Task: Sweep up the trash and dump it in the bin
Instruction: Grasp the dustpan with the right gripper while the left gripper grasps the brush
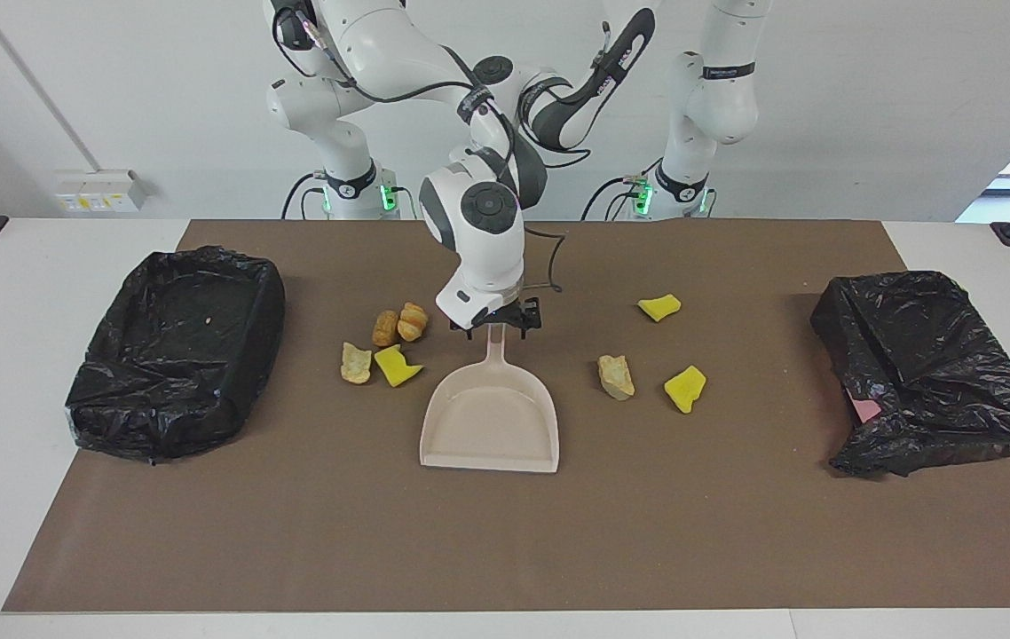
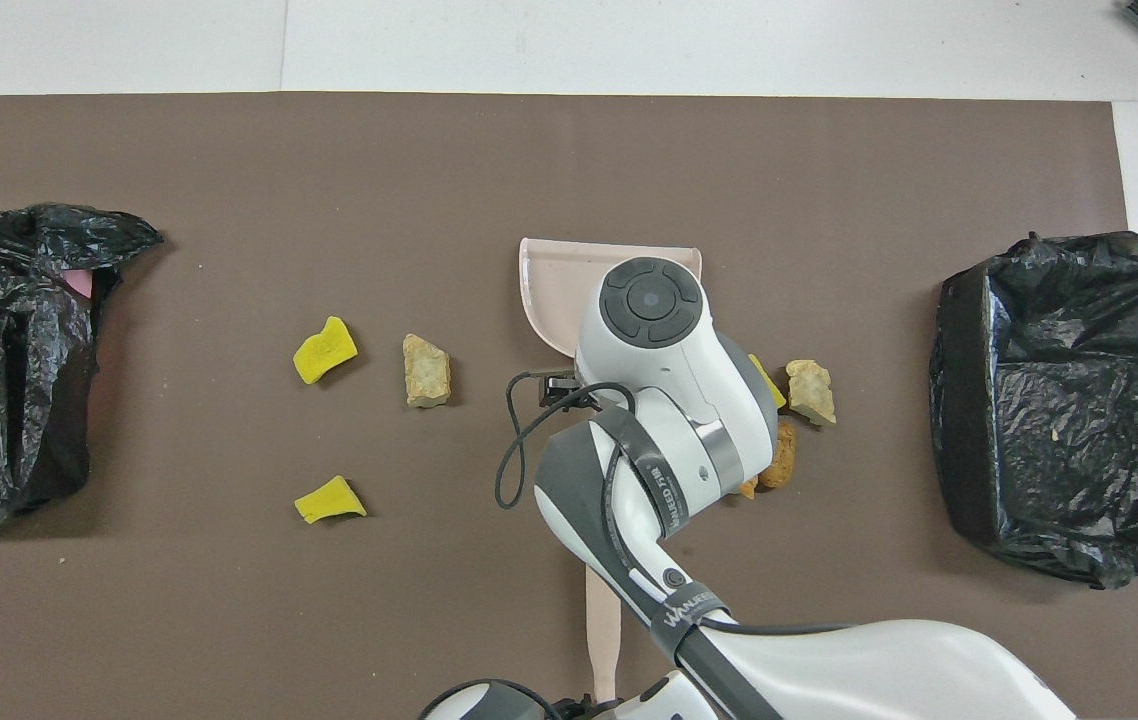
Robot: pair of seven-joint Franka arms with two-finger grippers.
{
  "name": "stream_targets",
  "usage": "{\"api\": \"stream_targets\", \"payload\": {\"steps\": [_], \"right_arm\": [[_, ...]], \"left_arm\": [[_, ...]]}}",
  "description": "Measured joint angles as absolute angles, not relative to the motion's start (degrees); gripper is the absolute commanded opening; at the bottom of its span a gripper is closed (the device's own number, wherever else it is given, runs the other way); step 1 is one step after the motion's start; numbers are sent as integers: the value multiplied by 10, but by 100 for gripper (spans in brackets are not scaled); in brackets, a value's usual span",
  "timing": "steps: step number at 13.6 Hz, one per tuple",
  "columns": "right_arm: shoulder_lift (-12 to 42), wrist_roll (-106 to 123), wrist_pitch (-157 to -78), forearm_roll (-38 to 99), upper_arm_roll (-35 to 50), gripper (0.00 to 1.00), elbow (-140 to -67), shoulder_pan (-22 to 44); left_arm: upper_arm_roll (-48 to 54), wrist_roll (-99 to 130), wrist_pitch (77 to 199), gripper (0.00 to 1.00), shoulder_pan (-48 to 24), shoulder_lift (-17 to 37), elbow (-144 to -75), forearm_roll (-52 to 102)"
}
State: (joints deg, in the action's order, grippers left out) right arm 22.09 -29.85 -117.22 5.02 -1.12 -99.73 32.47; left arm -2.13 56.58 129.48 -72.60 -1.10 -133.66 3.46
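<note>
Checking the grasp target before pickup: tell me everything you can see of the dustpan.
The dustpan is one beige piece that looks like plastic: a shallow scoop with low side walls and a narrow straight handle. It lies flat in the middle of the brown mat, with its open lip pointing away from the robots and its handle toward them. Nothing is in the scoop. The right gripper is above the handle, open, not yet down around it. It does not touch the handle. The nearest yellow scrap lies beside the dustpan, apart from it.
</note>
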Motion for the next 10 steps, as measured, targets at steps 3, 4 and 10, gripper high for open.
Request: {"api": "stream_targets", "payload": {"steps": [3, 4, 10], "right_arm": [[211, -299, -1181, 50, -12, 100, -1024, 327], [207, -301, -1181, 51, -12, 100, -1026, 328], [200, -324, -1185, 51, -12, 73, -1029, 328]], "left_arm": [[-24, 565, 1257, 0, -726, -23, -1335, 35], [-28, 563, 1243, 0, -724, -32, -1334, 35], [-42, 548, 1062, 0, -659, -95, -1309, 19]]}}
